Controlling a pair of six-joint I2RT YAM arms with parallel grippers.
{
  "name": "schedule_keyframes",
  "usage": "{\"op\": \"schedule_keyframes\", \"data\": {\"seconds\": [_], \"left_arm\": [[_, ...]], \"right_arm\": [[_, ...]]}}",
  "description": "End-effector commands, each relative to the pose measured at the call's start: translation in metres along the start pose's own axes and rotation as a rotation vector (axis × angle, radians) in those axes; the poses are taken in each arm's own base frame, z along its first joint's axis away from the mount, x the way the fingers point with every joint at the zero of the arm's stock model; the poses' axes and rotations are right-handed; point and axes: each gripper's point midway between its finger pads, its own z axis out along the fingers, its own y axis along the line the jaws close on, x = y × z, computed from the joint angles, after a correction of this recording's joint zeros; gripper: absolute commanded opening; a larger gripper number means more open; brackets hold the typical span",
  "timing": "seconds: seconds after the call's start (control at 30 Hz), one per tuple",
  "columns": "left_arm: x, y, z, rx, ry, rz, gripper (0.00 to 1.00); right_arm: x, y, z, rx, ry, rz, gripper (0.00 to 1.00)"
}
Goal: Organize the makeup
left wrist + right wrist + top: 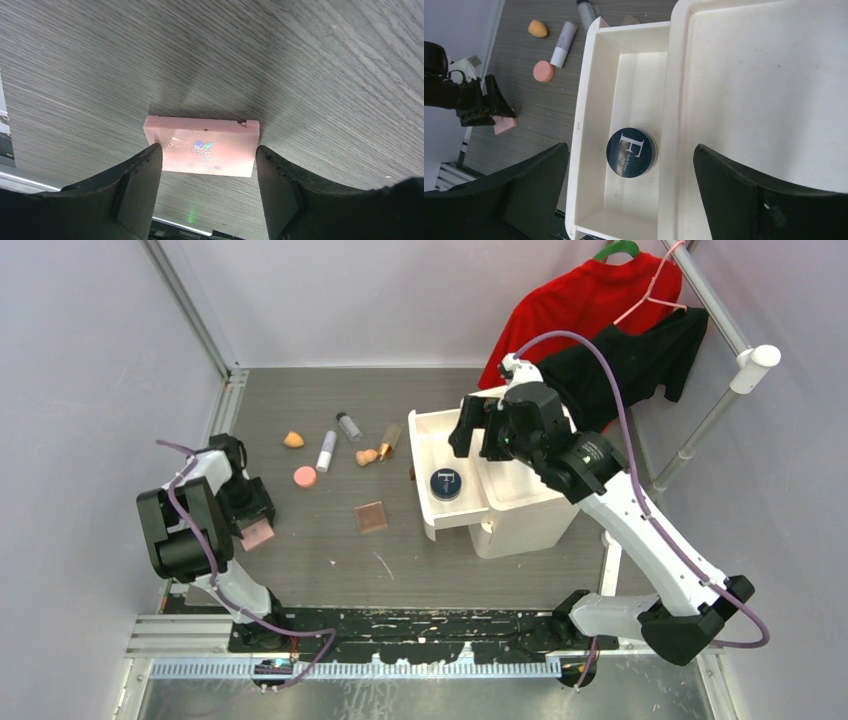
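Makeup was spread over the bench (330,580), and the piece that mattered was the pink palette (202,147). It lay flat near the 9 o'clock side of the bench, right under the left tool (206,151). Seen from the left wrist, its long side ran from 9 o'clock to 3 o'clock. The edge with the little notches faced 12 o'clock.

One of the fingers (140,180) stood at each short end, so the tool was partly wide around the palette. I could not tell if the fingers pressed it or only sat beside it. The left arm was much the nearer one.

The right tool (629,150) was wide and held nothing. It hung well apart, off toward 3 o'clock, over the white drawer (584,125) with the navy compact (446,483) inside. I think the palette had to go that way next.
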Motion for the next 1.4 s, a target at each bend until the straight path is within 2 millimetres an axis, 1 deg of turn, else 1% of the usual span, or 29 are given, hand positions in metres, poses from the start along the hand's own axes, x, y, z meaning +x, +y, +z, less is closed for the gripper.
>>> {"op": "schedule_keyframes", "data": {"seconds": [0.0, 0.1, 0.17, 0.27, 0.37, 0.5, 0.57, 0.7, 0.93, 0.97, 1.0, 1.07, 1.13, 1.17, 1.27, 1.37], "left_arm": [[-0.007, -0.011, 0.010, 0.055, 0.001, 0.004, 0.68], [-0.006, -0.014, 0.011, 0.066, 0.009, -0.009, 0.68], [-0.008, -0.012, 0.010, 0.060, -0.011, -0.010, 0.73], [-0.008, -0.017, 0.013, 0.082, 0.003, -0.008, 0.73], [-0.007, -0.027, 0.014, 0.134, 0.017, -0.012, 0.67], [-0.012, -0.034, 0.005, 0.179, -0.010, -0.016, 0.60], [-0.013, -0.044, -0.006, 0.250, -0.023, -0.018, 0.58], [-0.016, -0.065, -0.036, 0.379, -0.089, -0.019, 0.56], [-0.010, -0.092, -0.093, 0.395, -0.206, 0.108, 0.55], [-0.006, -0.091, -0.099, 0.376, -0.214, 0.126, 0.56], [-0.004, -0.089, -0.104, 0.351, -0.222, 0.137, 0.60], [-0.001, -0.078, -0.104, 0.287, -0.234, 0.127, 0.78], [-0.001, -0.058, -0.097, 0.180, -0.247, 0.098, 0.93], [-0.002, -0.049, -0.091, 0.128, -0.251, 0.089, 0.98], [0.005, -0.033, -0.071, 0.033, -0.167, 0.084, 0.99], [0.006, -0.028, -0.051, -0.002, -0.102, 0.057, 0.99]], "right_arm": [[-0.030, 0.007, -0.024, -0.029, -0.109, 0.014, 1.00], [-0.029, 0.005, -0.025, -0.026, -0.111, 0.019, 1.00], [-0.028, 0.005, -0.027, -0.028, -0.110, 0.025, 1.00], [-0.028, 0.005, -0.029, -0.030, -0.114, 0.031, 1.00], [-0.030, 0.003, -0.033, -0.022, -0.119, 0.028, 1.00], [-0.034, -0.001, -0.039, -0.008, -0.138, 0.021, 1.00], [-0.035, -0.003, -0.038, 0.003, -0.145, 0.017, 1.00], [-0.034, -0.011, -0.035, 0.048, -0.140, 0.010, 1.00], [-0.036, -0.015, -0.038, 0.072, -0.151, 0.012, 1.00], [-0.037, -0.020, -0.038, 0.098, -0.160, 0.012, 1.00], [-0.037, -0.022, -0.038, 0.110, -0.160, 0.012, 1.00], [-0.036, -0.023, -0.037, 0.115, -0.155, 0.018, 1.00], [-0.034, -0.022, -0.036, 0.111, -0.150, 0.028, 1.00], [-0.034, -0.021, -0.035, 0.107, -0.147, 0.033, 1.00], [-0.031, -0.019, -0.033, 0.098, -0.139, 0.043, 1.00], [-0.031, -0.019, -0.031, 0.099, -0.139, 0.051, 1.00]]}}
